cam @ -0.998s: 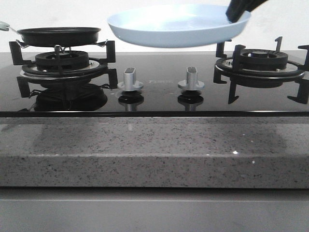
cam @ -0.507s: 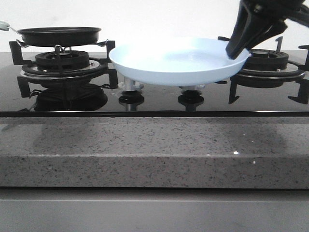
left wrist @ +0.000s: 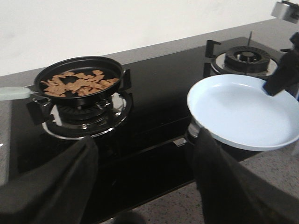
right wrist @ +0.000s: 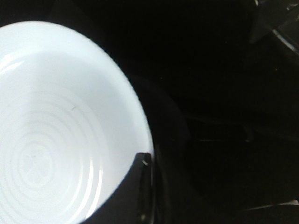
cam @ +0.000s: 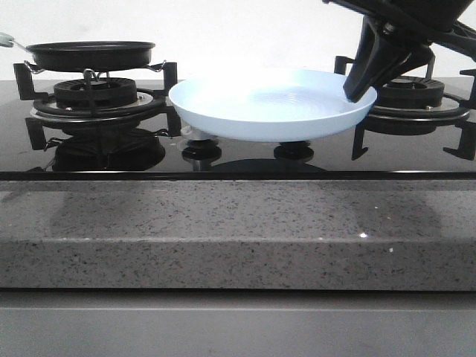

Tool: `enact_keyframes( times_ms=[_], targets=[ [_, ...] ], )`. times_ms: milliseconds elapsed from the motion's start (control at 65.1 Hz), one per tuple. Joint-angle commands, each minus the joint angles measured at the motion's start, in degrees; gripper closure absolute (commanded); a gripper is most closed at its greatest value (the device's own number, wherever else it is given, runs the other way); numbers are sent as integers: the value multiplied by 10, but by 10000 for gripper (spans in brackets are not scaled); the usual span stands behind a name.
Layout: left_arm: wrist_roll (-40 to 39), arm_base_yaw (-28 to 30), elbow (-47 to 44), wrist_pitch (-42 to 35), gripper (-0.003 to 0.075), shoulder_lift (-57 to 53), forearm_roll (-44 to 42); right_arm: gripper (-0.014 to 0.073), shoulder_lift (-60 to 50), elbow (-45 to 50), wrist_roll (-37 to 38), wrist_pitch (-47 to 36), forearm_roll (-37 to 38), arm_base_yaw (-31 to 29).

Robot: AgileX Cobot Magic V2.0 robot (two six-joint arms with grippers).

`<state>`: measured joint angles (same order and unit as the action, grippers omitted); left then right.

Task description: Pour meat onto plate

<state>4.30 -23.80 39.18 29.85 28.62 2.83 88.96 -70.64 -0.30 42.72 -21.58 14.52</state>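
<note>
Glossy smooth plate (cam: 260, 111), glossy black hob (cam: 238, 152), speckled stone counter (cam: 238, 230)

- Counted one pale blue plate (cam: 271, 104).
- One black frying pan (left wrist: 80, 77), one heap of meat (left wrist: 77, 82) inside.
- Two burners: left (cam: 97, 97), right (cam: 410, 93).
- Two knobs, mostly hidden.
- Two grippers: left (left wrist: 140, 186), right (cam: 357, 88).
</note>
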Motion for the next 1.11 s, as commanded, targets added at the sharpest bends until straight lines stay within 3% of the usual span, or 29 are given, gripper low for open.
enact_keyframes(
  times_ms=[0, 107, 276, 430, 553, 783, 921, 1090],
  targets=[
    [-39, 17, 26, -38, 279, 20, -28, 663, -21, -15, -5, -26, -16, -3],
    [-48, 52, 54, -4, 272, 59, -46, 663, -21, -15, -5, -26, -16, -3],
    [-48, 125, 114, 41, 183, 148, -41, 663, -21, -15, -5, -26, -16, -3],
    [-43, 216, 163, 46, 185, 231, 6, 663, -21, -15, -5, -26, -16, -3],
    [27, 292, 198, 46, 185, 300, 126, 663, -21, -15, -5, -26, -16, -3],
    [248, 424, 232, 55, 185, 410, 488, 663, -21, -15, -5, -26, -16, -3],
    [306, 453, 252, 65, 185, 472, 619, 663, -21, -15, -5, -26, -16, -3],
    [331, 450, 284, 74, 185, 549, 714, 663, -21, -15, -5, -26, -16, -3]
  ],
)
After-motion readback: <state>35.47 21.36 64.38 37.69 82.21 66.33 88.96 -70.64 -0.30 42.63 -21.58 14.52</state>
